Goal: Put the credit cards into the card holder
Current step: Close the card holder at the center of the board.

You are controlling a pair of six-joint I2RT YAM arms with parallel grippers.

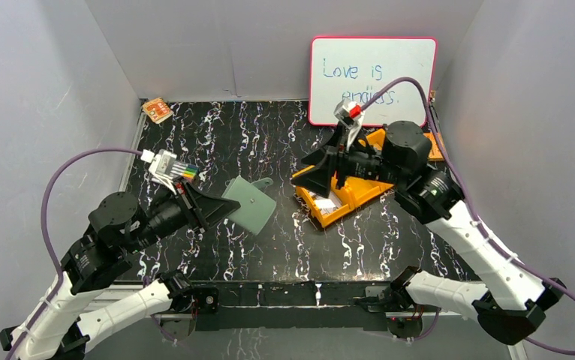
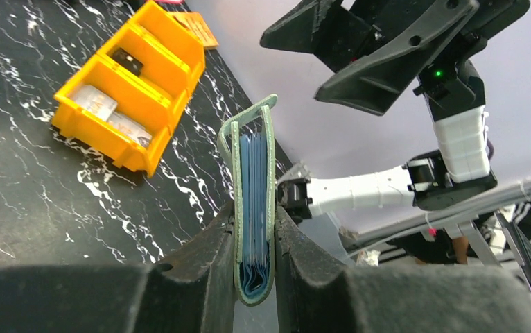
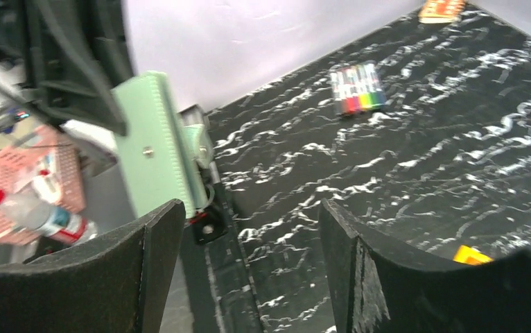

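Note:
My left gripper (image 2: 254, 222) is shut on the card holder (image 2: 254, 173), a folded sage-green wallet with a grey-blue inside, held on edge above the table. In the top view the holder (image 1: 251, 204) sticks out to the right of the left gripper (image 1: 221, 207). Pale credit cards (image 2: 96, 100) lie in the orange compartment tray (image 2: 169, 76); one shows white in the top view (image 1: 328, 204). My right gripper (image 1: 311, 174) is open and empty, hovering over the tray's left end. In the right wrist view its jaws (image 3: 249, 236) stand wide apart, with the holder (image 3: 155, 146) ahead at left.
The orange tray (image 1: 363, 191) sits right of centre. A whiteboard (image 1: 372, 79) leans on the back wall. A set of coloured markers (image 3: 358, 88) lies at the left, and a small orange packet (image 1: 157, 110) in the far left corner. An orange booklet (image 2: 197, 28) lies to the right of the tray.

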